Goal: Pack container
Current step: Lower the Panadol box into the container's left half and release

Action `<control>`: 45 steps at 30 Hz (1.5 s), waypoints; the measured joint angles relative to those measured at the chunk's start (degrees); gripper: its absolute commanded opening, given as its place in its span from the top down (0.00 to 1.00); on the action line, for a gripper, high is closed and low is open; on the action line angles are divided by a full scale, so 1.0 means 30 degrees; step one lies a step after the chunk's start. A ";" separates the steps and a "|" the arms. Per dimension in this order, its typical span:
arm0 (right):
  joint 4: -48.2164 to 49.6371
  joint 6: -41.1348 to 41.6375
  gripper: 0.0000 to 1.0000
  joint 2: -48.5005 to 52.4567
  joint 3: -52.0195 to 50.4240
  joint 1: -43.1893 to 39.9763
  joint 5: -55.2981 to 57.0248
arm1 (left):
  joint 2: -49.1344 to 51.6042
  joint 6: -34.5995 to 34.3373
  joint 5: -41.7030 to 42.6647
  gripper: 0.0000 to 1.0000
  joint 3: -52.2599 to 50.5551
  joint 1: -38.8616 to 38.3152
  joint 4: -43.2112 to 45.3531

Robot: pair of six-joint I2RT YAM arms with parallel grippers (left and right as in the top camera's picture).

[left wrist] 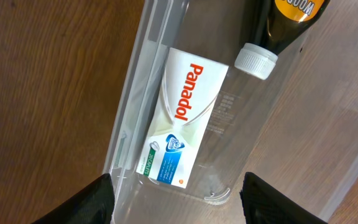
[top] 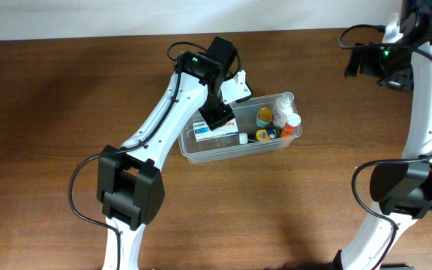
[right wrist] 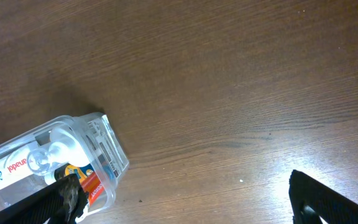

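Note:
The clear plastic container (top: 201, 155) sits mid-table and holds a white Panadol box (top: 220, 132) at its left end and several small bottles (top: 280, 120) at its right end. My left gripper (top: 217, 114) hovers open and empty just above the box; the left wrist view shows the box (left wrist: 182, 121) lying flat along the tub wall (left wrist: 135, 93), with a dark bottle with a white cap (left wrist: 257, 59) beside it. My right gripper (top: 381, 64) is open and empty, far off at the back right; its view shows the tub's bottle end (right wrist: 101, 146).
Brown wooden table (top: 51, 112) all around the tub. The left arm reaches over the tub's back-left corner. The right arm's base and cable loop stand at the right edge (top: 396, 187).

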 measured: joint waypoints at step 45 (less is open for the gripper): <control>0.0000 -0.0007 0.02 0.0000 0.0000 0.0000 0.0000 | -0.8145 -0.5428 -0.1581 0.01 -0.0546 0.1887 -0.2178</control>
